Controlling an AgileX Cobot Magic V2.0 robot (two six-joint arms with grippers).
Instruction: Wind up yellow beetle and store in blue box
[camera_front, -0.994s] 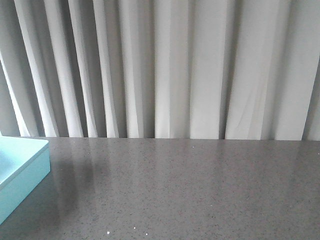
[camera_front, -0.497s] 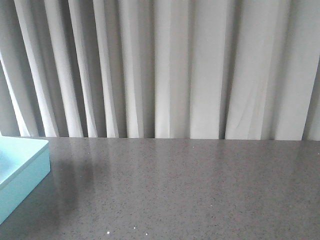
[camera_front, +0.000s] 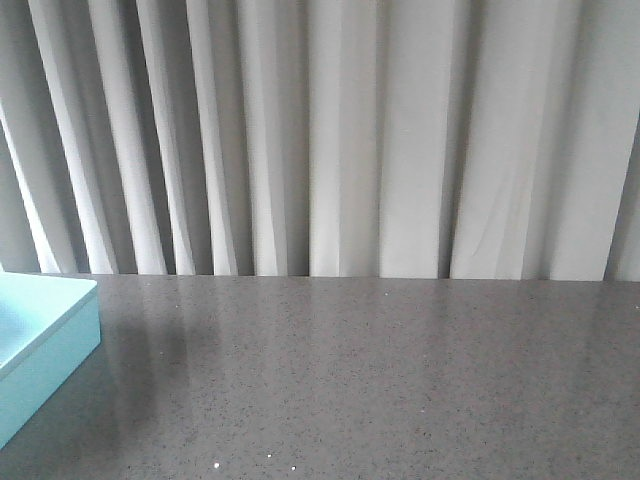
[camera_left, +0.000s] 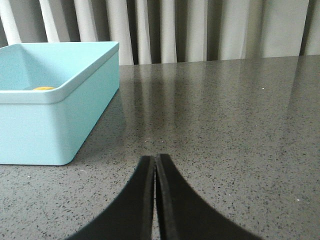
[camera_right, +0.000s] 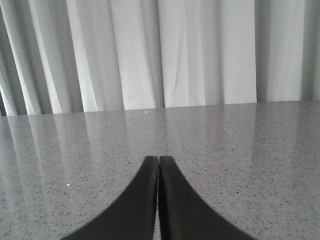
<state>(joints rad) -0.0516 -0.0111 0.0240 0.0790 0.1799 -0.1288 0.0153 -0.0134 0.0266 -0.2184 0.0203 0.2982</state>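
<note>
Pale pleated curtain (camera_front: 340, 140) behind a dark grey speckled counter (camera_front: 380, 380). At the counter's left edge in the front view, a corner of the blue box (camera_front: 45, 350), light turquoise with a paler rim. From the left wrist view, the same blue box (camera_left: 55, 120) open at the top, standing on the counter just beside and ahead of the left gripper (camera_left: 154, 162). Inside the box, only a sliver of the yellow beetle (camera_left: 44, 88) peeking above the rim, low against the box's inner wall. Left jaws clenched together, black tips touching, nothing between them. Right gripper (camera_right: 158, 162) low over bare counter, jaws likewise pressed together and holding nothing. Neither arm visible in the front view.
</note>
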